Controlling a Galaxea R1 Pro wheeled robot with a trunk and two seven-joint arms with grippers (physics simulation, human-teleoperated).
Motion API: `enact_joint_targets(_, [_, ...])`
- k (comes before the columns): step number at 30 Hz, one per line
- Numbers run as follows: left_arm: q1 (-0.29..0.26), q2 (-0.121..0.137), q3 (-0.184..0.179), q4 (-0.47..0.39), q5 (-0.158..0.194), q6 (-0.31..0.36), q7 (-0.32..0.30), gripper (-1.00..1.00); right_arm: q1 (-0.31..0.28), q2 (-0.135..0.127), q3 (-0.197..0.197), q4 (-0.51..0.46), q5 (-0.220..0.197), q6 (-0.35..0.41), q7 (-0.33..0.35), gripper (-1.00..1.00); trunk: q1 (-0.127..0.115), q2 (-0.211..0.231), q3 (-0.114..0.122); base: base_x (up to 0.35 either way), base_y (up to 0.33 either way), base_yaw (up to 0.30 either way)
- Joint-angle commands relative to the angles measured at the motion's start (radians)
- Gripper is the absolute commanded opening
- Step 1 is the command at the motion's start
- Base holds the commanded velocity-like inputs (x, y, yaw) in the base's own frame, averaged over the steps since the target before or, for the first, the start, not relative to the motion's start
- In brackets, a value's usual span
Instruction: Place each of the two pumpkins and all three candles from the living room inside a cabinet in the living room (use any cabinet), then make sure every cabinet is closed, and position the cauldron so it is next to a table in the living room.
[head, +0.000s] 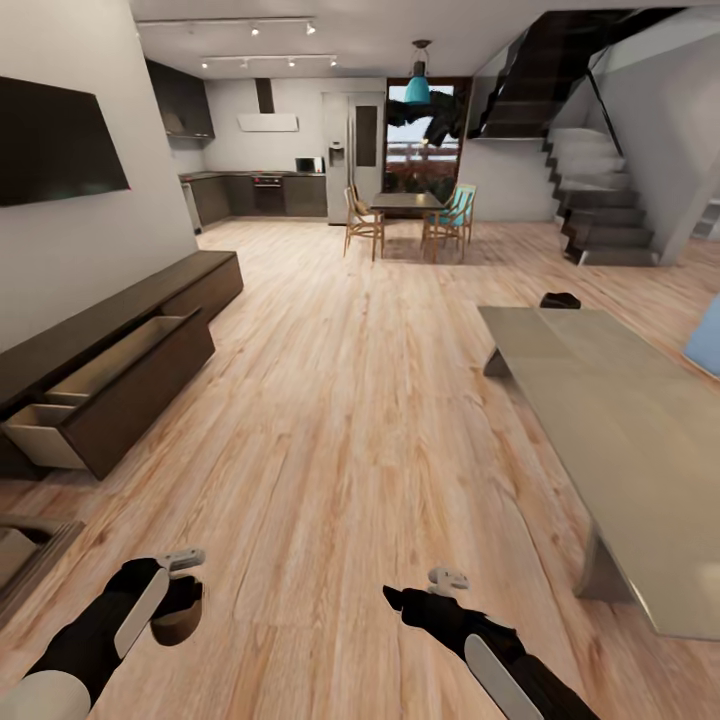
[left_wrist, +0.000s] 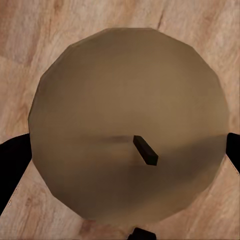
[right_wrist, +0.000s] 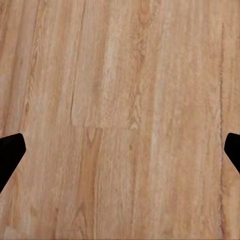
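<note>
Clamped in my left claw (head: 181, 598) just above the floor was a candle (left_wrist: 127, 125), my right claw (head: 425, 590) gaped empty, and I judged a jolt toward the open cabinet (head: 120, 375) might drop it.

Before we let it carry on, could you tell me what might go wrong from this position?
The left gripper holds a candle with only its fingertips at the candle's sides, so it might slip while driving. The cabinet has an open drawer jutting into the floor path, so the base or left arm could clip it. The cauldron sits low behind the table, easy to bump.
</note>
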Motion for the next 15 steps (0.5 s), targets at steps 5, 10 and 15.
enact_joint_targets(5, [-0.001,-0.001,-0.007,-0.001,0.01,-0.001,0.018,-1.0,-0.001,-0.001,0.002,0.0,-0.008,0.002,-0.005,1.0,0.0,0.0,-0.001,0.333,0.0,0.288])
enact_joint_targets(10, [-0.001,-0.001,-0.007,-0.001,0.009,-0.001,0.017,-1.0,-0.001,-0.001,0.002,0.01,-0.009,0.0,-0.005,1.0,0.0,0.0,-0.001,0.333,0.0,0.275])
enact_joint_targets(15, [-0.001,-0.002,-0.008,-0.001,0.008,-0.001,0.017,-1.0,-0.001,-0.001,0.002,0.013,-0.009,-0.004,-0.005,1.0,0.0,0.0,-0.001,0.333,0.0,0.077])
